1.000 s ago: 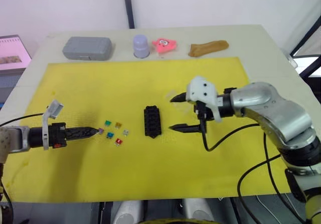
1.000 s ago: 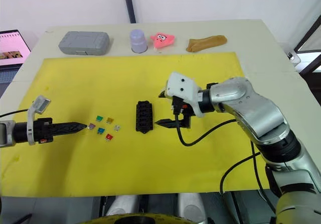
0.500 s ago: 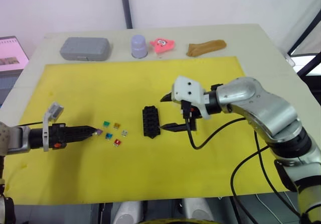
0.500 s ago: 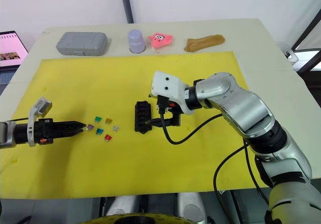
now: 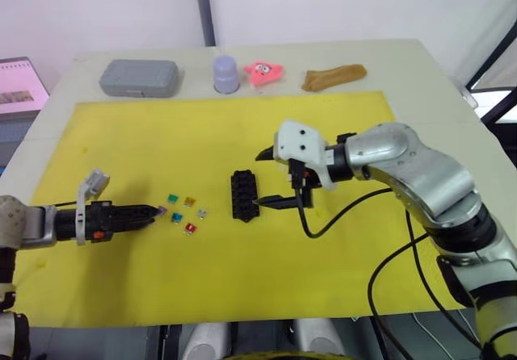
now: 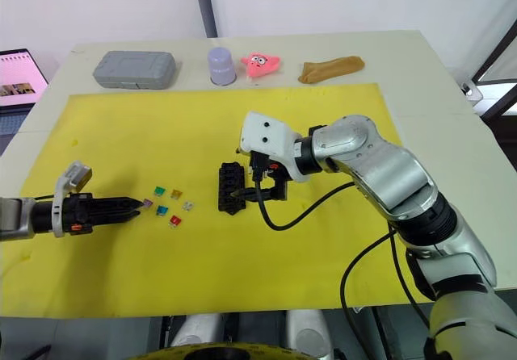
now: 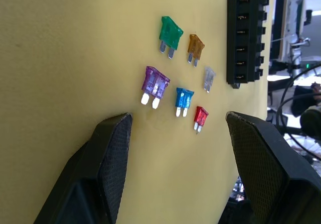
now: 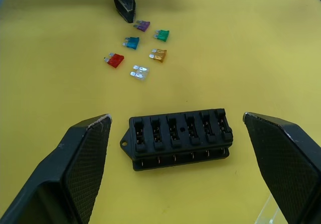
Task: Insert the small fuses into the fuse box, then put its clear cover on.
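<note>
Fuse-loading step, not yet begun in earnest: all six slots pairs of the fuse box [image 8: 178, 137] empty, every one of the small fuses [image 7: 178, 81] loose on the yellow mat [image 5: 202, 134]. Fuse box at centre of the mat, fuses clustered at its 9 o'clock, near but apart from it. Left gripper [image 7: 175, 133] low over the mat, fingers part open, holding nothing, tips just short of the purple fuse [image 7: 154, 82], which sits at the cluster's 9 o'clock edge. Green fuse [image 7: 170, 32] and orange fuse [image 7: 195, 45] at the far side of the cluster, blue fuse [image 7: 184, 98] and red fuse [image 7: 200, 117] nearer, pale grey fuse [image 7: 209, 78] closest to the box. Right gripper [image 8: 175, 133] at the box's 3 o'clock, fingers wide apart and empty, straddling the box without touching it, probably ready to steady it. Clear cover [image 8: 268, 215] glimpsed as a transparent edge beside the box, hard to make out fully. Next move, by the look of it: nudge forward, bracket the purple fuse, pinch gently on its plastic body, blades kept free. Risk: such a tiny piece skating away or tipping under the fingertips.
</note>
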Tool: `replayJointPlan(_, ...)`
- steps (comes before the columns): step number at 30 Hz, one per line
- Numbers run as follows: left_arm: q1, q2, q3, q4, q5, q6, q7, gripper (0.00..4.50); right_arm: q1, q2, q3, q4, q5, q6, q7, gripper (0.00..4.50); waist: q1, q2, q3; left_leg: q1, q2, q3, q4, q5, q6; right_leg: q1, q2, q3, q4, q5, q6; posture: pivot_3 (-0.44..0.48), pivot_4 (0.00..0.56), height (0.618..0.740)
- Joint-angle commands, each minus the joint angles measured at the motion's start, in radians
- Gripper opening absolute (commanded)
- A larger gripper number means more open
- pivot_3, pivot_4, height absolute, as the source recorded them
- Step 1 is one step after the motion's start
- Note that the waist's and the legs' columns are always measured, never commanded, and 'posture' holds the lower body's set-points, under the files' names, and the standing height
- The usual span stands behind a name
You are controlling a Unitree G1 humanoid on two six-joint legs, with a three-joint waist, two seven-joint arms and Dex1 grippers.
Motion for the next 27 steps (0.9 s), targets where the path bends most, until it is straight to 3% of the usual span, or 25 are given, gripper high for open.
replayJointPlan(1, -0.045, -0.005, 0.004, 0.053, 0.026, -0.036, 0.012, 3.16, -0.025, 0.006, -0.031, -0.027, 0.002, -0.002, -0.008, 4.50, 0.001, 0.000, 0.000, 0.000, 0.000, 0.000, 0.000, 0.000, 0.000, 0.000, 0.000, 0.000, 0.000, 0.000, 0.000, 0.000, 0.150, 0.740)
replayJointPlan(22, -0.023, -0.073, -0.029, -0.007, 0.034, -0.065, -0.001, 3.16, -0.039, 0.004, -0.033, -0.023, -0.001, -0.007, -0.010, 4.50, 0.005, 0.000, 0.000, 0.000, -0.001, -0.001, 0.001, 0.000, 0.000, 0.000, -0.001, -0.001, 0.001, 0.000, 0.000, 0.000, 0.150, 0.740)
replayJointPlan(25, -0.013, -0.072, -0.034, -0.013, 0.036, -0.072, -0.003, 2.33, -0.037, 0.003, -0.033, -0.025, -0.003, -0.008, -0.011, 4.50, 0.005, 0.000, 0.000, 0.000, -0.001, -0.001, 0.001, 0.000, 0.000, 0.000, -0.001, -0.001, 0.001, 0.000, 0.000, 0.000, 0.150, 0.740)
replayJointPlan(27, -0.013, -0.074, -0.033, -0.013, 0.038, -0.074, 0.002, 1.37, -0.037, 0.002, -0.031, -0.025, -0.006, -0.009, -0.013, 4.50, 0.005, 0.000, 0.000, 0.000, -0.001, -0.001, 0.001, 0.000, 0.000, 0.000, -0.001, -0.001, 0.001, 0.000, 0.000, 0.000, 0.150, 0.740)
